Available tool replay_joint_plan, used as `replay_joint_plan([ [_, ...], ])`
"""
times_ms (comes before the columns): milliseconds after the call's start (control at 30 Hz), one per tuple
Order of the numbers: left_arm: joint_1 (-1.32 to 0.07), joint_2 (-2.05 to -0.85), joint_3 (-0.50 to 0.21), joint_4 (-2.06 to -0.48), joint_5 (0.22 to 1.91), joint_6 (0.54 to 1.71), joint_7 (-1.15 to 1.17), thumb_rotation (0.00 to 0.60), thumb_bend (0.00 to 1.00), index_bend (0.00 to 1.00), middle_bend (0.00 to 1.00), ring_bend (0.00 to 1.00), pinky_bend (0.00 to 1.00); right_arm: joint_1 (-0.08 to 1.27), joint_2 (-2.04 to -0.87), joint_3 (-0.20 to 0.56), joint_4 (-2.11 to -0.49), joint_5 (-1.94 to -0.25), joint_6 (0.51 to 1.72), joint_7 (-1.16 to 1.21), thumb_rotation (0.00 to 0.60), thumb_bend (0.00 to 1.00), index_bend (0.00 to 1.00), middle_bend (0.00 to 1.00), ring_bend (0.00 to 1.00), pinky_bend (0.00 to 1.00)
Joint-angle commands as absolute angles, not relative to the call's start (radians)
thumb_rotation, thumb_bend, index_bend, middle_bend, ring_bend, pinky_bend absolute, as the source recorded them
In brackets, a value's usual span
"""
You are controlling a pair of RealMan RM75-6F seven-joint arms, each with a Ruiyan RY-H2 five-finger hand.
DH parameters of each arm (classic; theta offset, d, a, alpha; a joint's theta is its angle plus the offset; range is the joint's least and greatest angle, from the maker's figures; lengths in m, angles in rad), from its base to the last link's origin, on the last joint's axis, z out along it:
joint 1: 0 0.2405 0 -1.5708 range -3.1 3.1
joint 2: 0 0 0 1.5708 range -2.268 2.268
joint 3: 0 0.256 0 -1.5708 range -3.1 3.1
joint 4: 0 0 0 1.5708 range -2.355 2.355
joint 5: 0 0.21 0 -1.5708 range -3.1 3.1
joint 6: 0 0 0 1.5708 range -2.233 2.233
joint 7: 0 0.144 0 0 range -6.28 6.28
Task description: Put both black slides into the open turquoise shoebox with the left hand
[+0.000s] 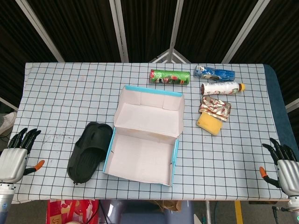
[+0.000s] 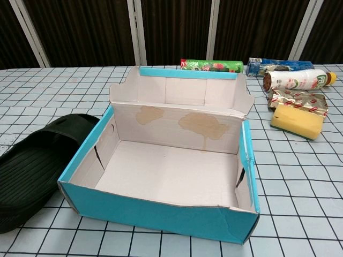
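One black slide [image 1: 90,151] touching turquoise shoebox [image 1: 174,161].

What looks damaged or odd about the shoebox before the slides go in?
The turquoise shoebox has two brownish stains on its inner back wall, one running down in a drip. A small tear shows in its left inner wall. Only one black slide is visible, lying left of the box.

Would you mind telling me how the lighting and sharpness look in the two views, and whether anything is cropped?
Head view: even overhead light, soft shadows, everything sharp; both hands, left and right, are cut by the frame edges. Chest view: the shoebox is sharp and its inside evenly lit, the black slide is cropped at the left edge, and no hands show.
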State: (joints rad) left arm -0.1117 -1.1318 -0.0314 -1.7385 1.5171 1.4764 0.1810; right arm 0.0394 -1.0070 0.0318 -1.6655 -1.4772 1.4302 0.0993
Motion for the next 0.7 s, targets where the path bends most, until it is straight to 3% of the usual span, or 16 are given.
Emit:
replay_joint_plan([
  [33,-0.109,-1.129,-0.03,-1.74,1.523,1.482,0.176,0.6,0.3,0.12,0.09,0.0,0.11,0.039,-1.007,0.031,-1.667,-1.479,1.431,0.099,0.6,0.39,0.17,0.05,0.13,0.07],
  [367,-0.095,-1.124,-0.028,-1.745,1.555,1.522,0.169,0.6,0.3,0.12,0.09,0.0,0.11,0.038,-1.006,0.031,-1.664,-1.481,1.435,0.106,0.6,0.39,0.17,0.05,0.13,0.07],
  [700,-0.133,-1.095,0.006,-1.79,1.622,1.456,0.131,0.6,0.24,0.11,0.07,0.0,0.09,0.04,-1.007,0.03,-1.663,-1.474,1.424,0.103,0.6,0.39,0.17,0.05,0.13,0.07],
])
